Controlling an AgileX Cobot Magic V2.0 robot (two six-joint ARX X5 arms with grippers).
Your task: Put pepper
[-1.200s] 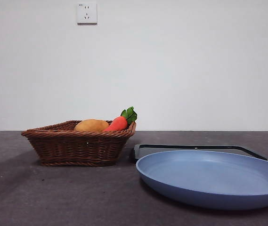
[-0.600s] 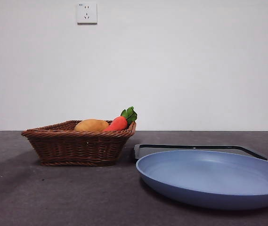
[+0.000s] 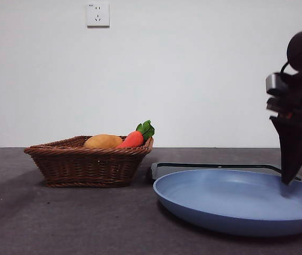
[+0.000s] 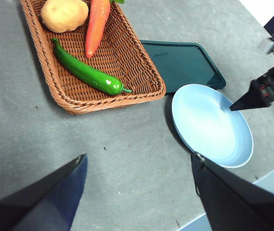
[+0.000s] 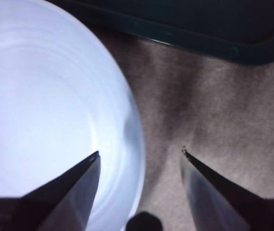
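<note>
Right now my right pincer [image 5: 139, 154] hangs low over the rim of the blue plate [image 3: 235, 199], jaws spread apart with one tip over the plate and the other over the bare table [image 4: 127, 159], holding nothing. My left pincer [image 4: 139, 161] waits high above, jaws wide apart and empty too.

The pepper [image 4: 86, 72] lies in the wicker basket [image 4: 141, 84], slanted along the near side, its stem end pointing toward the corner nearest the plate. It lies near the carrot [image 4: 97, 26] and the potato [image 4: 63, 14], though I cannot quite tell whether it touches either.

I judge the step in hand to be the grasp of the blue plate's rim, and my right pincer is well away from the pepper. To grasp the pepper well I would come over the basket from above, turn the jaws across the pepper's slim body, and close around its middle where it is thickest, keeping clear of the basket wall and the carrot. The skin looks glossy, so a firm, centred grip matters, or it may swivel or slip.

Counting: one pepper, one carrot, one potato, one basket, one blue plate, one dark green tray [image 4: 185, 62] beside the basket, and two pincers.
</note>
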